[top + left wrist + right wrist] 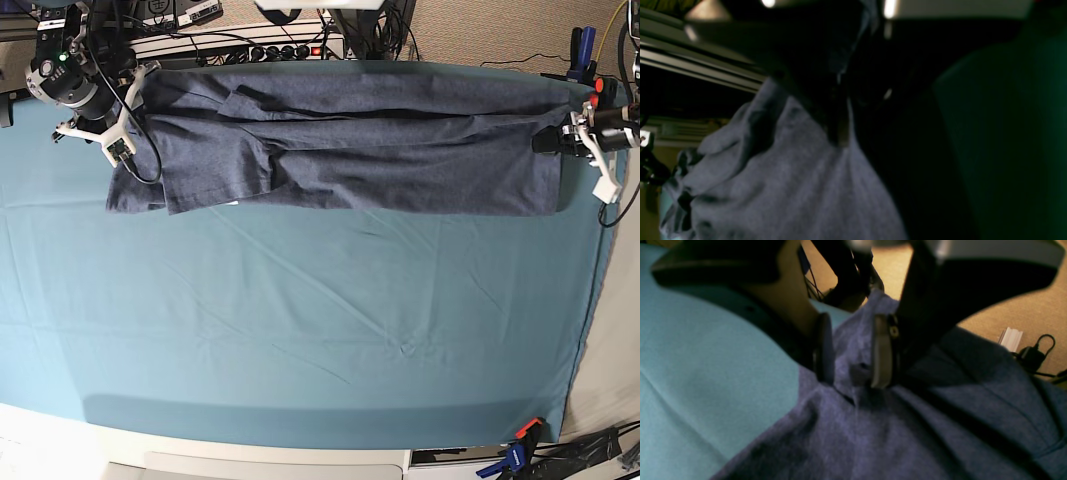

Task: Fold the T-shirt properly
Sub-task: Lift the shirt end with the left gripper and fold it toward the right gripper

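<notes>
The right gripper [851, 353] stands over the T-shirt [340, 145] with its two pads part-way apart and the blue-grey cloth below them, so it holds nothing. In the base view this gripper [118, 140] is at the far left corner of the table, at the sleeve end of the shirt.

The left gripper [840, 110] is seen dark and blurred from its own camera; its fingers meet in a narrow point with grey cloth hanging from it, so it is clenched on the T-shirt. In the base view it [565, 140] is at the far right edge of the table, at the hem end of the shirt.

The T-shirt lies stretched sideways along the far edge of the table, between the two grippers, doubled lengthwise into a long band. Its sleeve end at the left is bunched and creased, with a corner poking out at the near left; the right end is a straight edge.

The teal table cloth [300, 330] covers the table and lies bare in front of the shirt, with faint creases. An orange and blue clamp [518, 452] holds the cloth at the near right corner
</notes>
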Robot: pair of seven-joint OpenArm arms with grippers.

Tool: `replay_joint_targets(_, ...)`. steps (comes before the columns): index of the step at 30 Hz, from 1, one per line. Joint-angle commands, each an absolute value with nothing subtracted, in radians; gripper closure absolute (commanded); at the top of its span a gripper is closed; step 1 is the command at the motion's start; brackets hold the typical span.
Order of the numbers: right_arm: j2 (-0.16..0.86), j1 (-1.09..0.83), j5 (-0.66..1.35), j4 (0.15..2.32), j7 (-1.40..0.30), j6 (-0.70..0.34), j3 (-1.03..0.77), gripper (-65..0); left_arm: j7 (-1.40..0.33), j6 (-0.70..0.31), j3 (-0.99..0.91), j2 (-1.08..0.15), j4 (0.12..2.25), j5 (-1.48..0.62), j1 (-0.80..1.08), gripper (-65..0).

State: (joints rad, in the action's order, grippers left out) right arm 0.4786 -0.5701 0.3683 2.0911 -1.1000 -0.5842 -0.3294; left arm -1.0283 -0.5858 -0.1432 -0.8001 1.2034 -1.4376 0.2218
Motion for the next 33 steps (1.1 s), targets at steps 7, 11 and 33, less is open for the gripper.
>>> replay_joint_targets(7, 0.49, -0.568, 0.374, 2.107, -1.091, -0.58, -0.341, -19.8, -1.077, -0.604, -0.138, -0.815, 1.388, -1.407, 0.228, 0.0)
replay_joint_targets(11, 0.49, -0.568, 0.374, 2.107, -1.091, -0.58, -0.341, -19.8, -1.076, -0.646, -0.138, -0.805, 1.554, -1.407, 0.239, 0.0)
replay_joint_targets(33, 0.453, -0.562, 0.374, 2.107, -1.058, -0.58, -0.341, -19.8, -0.865, -0.625, 0.177, -0.456, 1.895, -0.997, 0.186, 0.0)
